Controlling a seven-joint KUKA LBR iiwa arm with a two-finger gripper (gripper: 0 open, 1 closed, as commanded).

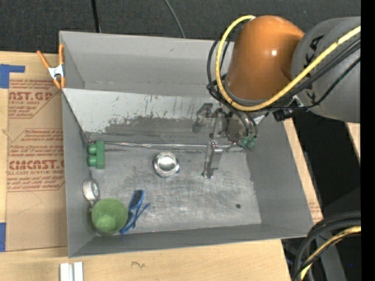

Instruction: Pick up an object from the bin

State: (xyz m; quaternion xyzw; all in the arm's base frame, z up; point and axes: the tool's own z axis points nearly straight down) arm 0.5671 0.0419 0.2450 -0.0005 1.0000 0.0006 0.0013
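1. The right half of the bin (146, 63) floor lies bare, open up to the right wall.
2. A shiny round metal piece (166, 164) sits mid-floor, just left of the gripper (209, 170), with bare floor all round it.
3. The left side is crowded: a green block (95, 154), a small silver disc (89, 189), a green bowl (108, 215) and a blue clip (135, 206) lie near one another.

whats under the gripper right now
Bare grey bin floor shows below the gripper; a shiny silver round thing lies to its left in the view, apart. What lies beneath the orange wrist cover is hidden.
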